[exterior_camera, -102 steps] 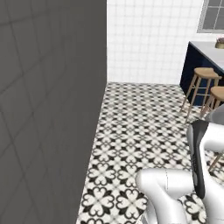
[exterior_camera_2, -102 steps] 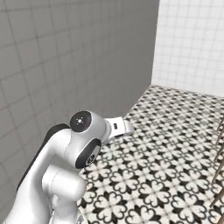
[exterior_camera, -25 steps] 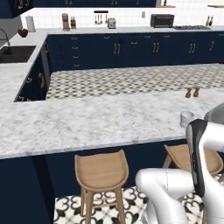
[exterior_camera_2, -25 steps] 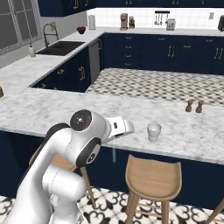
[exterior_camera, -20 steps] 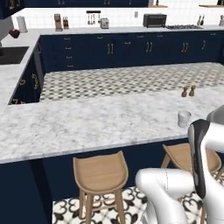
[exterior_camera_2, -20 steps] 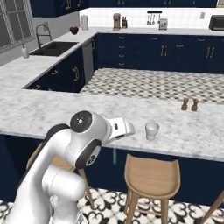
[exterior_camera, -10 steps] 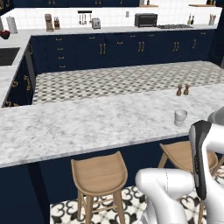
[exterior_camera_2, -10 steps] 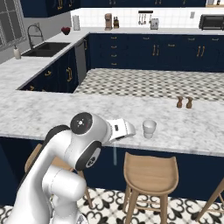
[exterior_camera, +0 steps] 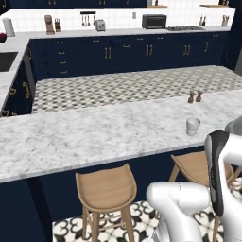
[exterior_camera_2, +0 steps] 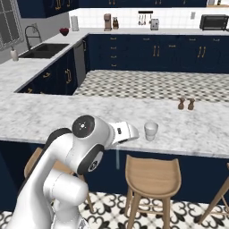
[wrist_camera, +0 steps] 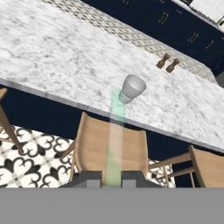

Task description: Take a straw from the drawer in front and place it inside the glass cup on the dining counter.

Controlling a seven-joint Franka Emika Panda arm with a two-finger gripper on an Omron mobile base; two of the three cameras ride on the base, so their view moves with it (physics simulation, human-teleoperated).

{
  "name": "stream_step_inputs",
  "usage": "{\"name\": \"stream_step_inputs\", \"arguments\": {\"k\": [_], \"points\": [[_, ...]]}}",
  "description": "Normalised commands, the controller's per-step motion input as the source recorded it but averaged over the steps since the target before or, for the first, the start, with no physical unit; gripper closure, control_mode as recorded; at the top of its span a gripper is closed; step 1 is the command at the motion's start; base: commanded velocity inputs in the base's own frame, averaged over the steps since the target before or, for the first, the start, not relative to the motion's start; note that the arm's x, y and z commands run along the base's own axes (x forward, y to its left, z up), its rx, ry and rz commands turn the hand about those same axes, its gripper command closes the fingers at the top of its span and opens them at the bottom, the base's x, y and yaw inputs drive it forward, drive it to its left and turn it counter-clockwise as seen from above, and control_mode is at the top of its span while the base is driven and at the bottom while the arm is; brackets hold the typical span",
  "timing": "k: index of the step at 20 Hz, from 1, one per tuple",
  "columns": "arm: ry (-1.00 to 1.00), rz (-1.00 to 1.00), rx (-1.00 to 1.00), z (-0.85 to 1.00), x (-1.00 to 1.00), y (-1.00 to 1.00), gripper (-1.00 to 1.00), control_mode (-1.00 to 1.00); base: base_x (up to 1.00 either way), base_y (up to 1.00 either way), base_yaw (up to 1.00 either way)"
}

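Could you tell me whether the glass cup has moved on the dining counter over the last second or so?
No. The glass cup keeps its place just short of the brown shakers near the dining counter front edge; only the cameras shifted with the base.

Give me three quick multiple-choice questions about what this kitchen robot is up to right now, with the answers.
1. Where is the glass cup?
A. on the dining counter
B. on a stool
C. on the floor

2. How many brown shakers stand behind it?
A. one
B. two
C. four

3. What is the gripper doing?
A. hanging open
B. pinching a green straw
C. gripping the cup

Answers: 1 A, the cup stands on the marble top. 2 B, a pair shows. 3 B, the straw rises between the fingertips.
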Motion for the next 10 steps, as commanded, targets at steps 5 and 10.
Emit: {"name": "stream_step_inputs", "arguments": {"k": [5, 10], "points": [[-0.02, -0.02, 0.0, 0.04, 0.15, 0.0, 1.0, -1.0, 0.61, 0.0, -0.13], [-0.19, -0.06, 0.0, 0.54, 0.59, -0.05, 1.0, -1.0, 0.0, 0.0, 0.0]]}}
